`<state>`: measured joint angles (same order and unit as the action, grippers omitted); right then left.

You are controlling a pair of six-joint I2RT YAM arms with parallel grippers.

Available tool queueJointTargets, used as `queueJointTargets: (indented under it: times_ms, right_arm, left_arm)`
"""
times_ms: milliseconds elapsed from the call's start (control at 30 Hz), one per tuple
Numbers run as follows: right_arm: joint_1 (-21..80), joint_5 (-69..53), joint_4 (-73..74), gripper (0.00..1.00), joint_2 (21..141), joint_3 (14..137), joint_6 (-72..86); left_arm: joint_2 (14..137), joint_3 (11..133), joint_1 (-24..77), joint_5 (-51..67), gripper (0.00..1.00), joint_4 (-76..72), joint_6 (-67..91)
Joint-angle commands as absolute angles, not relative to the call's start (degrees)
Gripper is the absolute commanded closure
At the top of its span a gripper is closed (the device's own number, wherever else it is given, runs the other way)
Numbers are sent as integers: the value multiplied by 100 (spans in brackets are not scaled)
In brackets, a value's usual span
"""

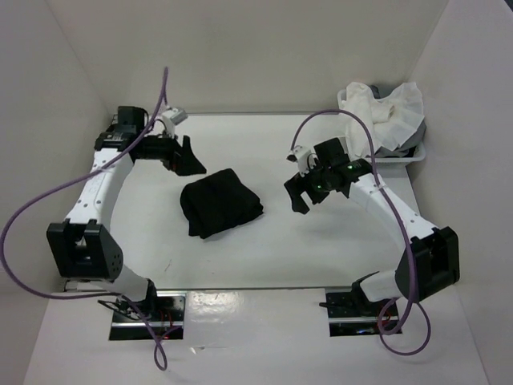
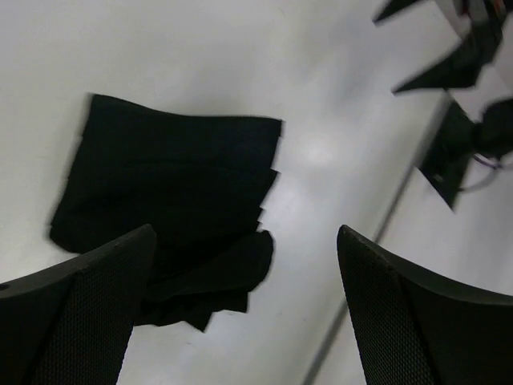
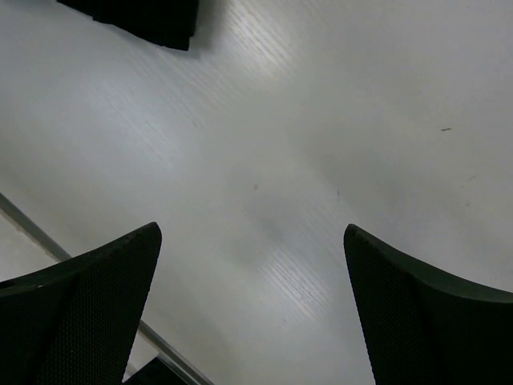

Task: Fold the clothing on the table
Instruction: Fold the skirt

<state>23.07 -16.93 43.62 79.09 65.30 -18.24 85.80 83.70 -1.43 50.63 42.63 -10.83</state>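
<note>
Jaws: both sets are spread wide and hold nothing. The left gripper (image 1: 186, 156) hangs just off the skirt's far-left corner and the right gripper (image 1: 300, 192) off its right side, neither touching it.
Clothing: the black skirt (image 1: 220, 202) lies as a compact, roughly square bundle on the white worktop (image 1: 264, 253), between the two grippers.
Done: the flared outline is gone and the layers sit stacked, so the folding looks essentially finished.
Left: little, by this reading; at most a tidy of one untucked corner, and the arms drawing clear of the skirt.
Overhead view: only here do both arms and the whole bundle appear together. A white basket (image 1: 410, 157) heaped with white and grey cloths (image 1: 385, 108) stands well beyond the skirt's far-right side.
Left wrist view: between the left gripper (image 2: 246, 233) fingers, the skirt (image 2: 168, 176) shows stepped layer edges along one side. A loose lobe spills from its lower corner, detail the overhead view flattens into one dark mass.
Right wrist view: the right gripper (image 3: 250, 233) frames bare worktop. Just a corner of the skirt (image 3: 144, 16) shows at the top edge.
</note>
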Motion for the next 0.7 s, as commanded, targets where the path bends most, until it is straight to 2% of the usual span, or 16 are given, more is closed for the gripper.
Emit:
queueJointTargets:
  times_ms: [0, 200, 300, 400, 667]
  right_arm:
    - [1987, -1888, 3832, 1, 7734, 6460, -1811]
    - [1907, -2197, 3832, 1, 7787, 6407, -1916]
    - [1907, -2249, 3885, 1, 7787, 6407, -1969]
    - [1907, -2250, 3885, 1, 7787, 6407, -1969]
    - [1907, -2355, 3885, 1, 7787, 6407, -2021]
  left_arm:
    - [9182, 8429, 183, 6398, 1, 5333, -2281]
    - [10053, 8744, 949, 5768, 1, 5774, -2602]
    - [10116, 8807, 1159, 5266, 1, 5310, -2023]
    - [10247, 8868, 1414, 4258, 1, 5010, -1670]
    - [10485, 8816, 1705, 2787, 1, 4957, -1538]
